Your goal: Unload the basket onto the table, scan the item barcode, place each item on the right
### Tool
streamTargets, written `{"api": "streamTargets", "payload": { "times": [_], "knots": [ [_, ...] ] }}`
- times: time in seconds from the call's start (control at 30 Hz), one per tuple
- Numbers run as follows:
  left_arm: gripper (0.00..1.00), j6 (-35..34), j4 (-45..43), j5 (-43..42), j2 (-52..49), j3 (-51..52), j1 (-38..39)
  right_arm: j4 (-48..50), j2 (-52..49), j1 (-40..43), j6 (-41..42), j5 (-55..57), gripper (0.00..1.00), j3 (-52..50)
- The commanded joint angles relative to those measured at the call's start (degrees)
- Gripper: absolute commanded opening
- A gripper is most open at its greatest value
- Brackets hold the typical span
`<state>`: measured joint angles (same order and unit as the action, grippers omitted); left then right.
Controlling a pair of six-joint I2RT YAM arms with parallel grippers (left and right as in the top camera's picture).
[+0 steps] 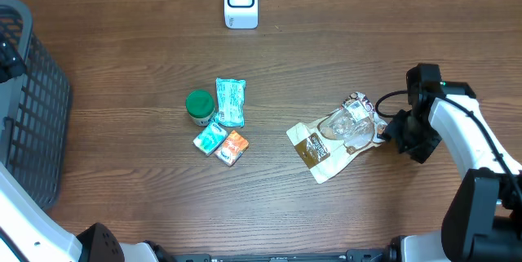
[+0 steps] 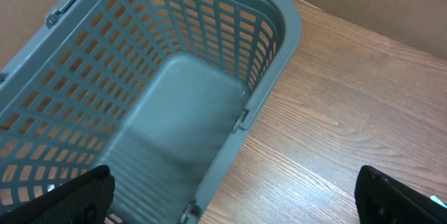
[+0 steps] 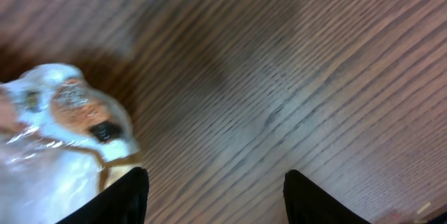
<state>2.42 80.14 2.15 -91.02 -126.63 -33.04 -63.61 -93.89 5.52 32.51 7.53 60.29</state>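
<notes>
On the brown wooden table (image 1: 122, 50), the crumpled clear-and-brown plastic pouch (image 1: 342, 135) lies apparently unscanned at right, beside the right gripper (image 3: 215, 182), its jaws apart and empty.

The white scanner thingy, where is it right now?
In the overhead view, the white barcode scanner stands at the far edge of the table, near the middle, well beyond the green tub and the teal packet.

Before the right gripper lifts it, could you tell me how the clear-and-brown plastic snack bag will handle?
The clear-and-brown plastic snack bag lies crumpled and flattish, so probably floppy and light. Its glossy film may slip when pinched.
</notes>
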Motion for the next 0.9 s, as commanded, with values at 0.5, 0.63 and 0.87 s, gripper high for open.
{"api": "streamTargets", "payload": {
  "times": [0.5, 0.63, 0.87],
  "knots": [
    [0.99, -1.0, -0.2, -0.5, 0.3, 0.3, 0.0, 18.3, -5.9, 0.0, -9.3, -12.1, 0.61, -4.7],
    [0.99, -1.0, -0.2, -0.5, 0.3, 0.3, 0.0, 25.2, -5.9, 0.0, -15.0, -22.0, 0.64, -4.7],
    [1.0, -0.9, -0.2, -0.5, 0.3, 0.3, 0.0, 32.1, -5.9, -2.0, -19.5, -29.1, 0.72, -4.7]
  ]
}}
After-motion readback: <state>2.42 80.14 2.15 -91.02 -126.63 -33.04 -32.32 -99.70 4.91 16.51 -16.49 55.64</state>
